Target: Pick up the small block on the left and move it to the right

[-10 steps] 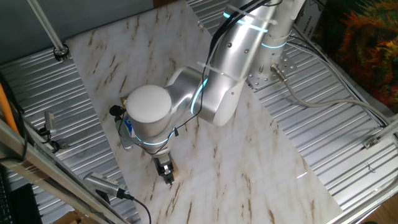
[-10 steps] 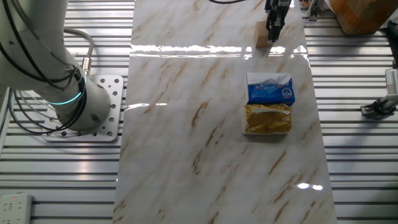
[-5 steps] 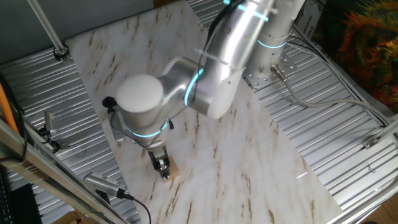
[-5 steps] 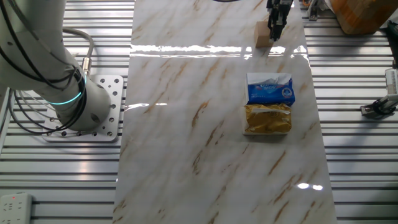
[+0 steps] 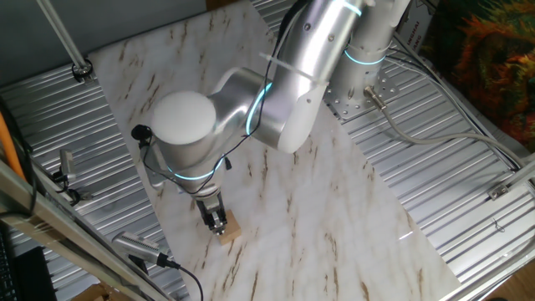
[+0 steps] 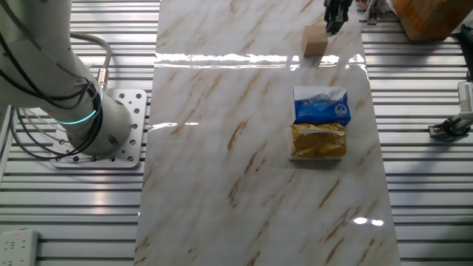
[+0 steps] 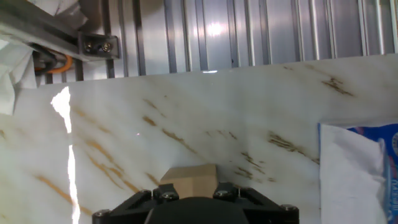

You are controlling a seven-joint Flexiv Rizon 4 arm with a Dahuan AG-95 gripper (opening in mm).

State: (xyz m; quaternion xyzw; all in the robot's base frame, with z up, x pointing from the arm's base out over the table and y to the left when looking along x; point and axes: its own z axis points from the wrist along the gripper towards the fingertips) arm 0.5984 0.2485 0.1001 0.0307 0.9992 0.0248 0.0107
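Other fixed view: small block (image 6: 315, 40) sits near far edge of marble board (image 6: 222, 148), gripper (image 6: 334, 16) just above-right, can't tell if open. One block, 2 packets (image 6: 319, 123), wide bare room left.

Small block (image 6: 315, 40) showing matt, pale bare wood, tabletop (image 6: 244, 155) gleaming as glossy veined marble, gold packet (image 6: 318, 140) at its 6 o'clock glinting as crinkled foil, surrounding base (image 6: 429, 185) looking ribbed bare metal, robot arm (image 5: 284, 109) shining smooth silver.
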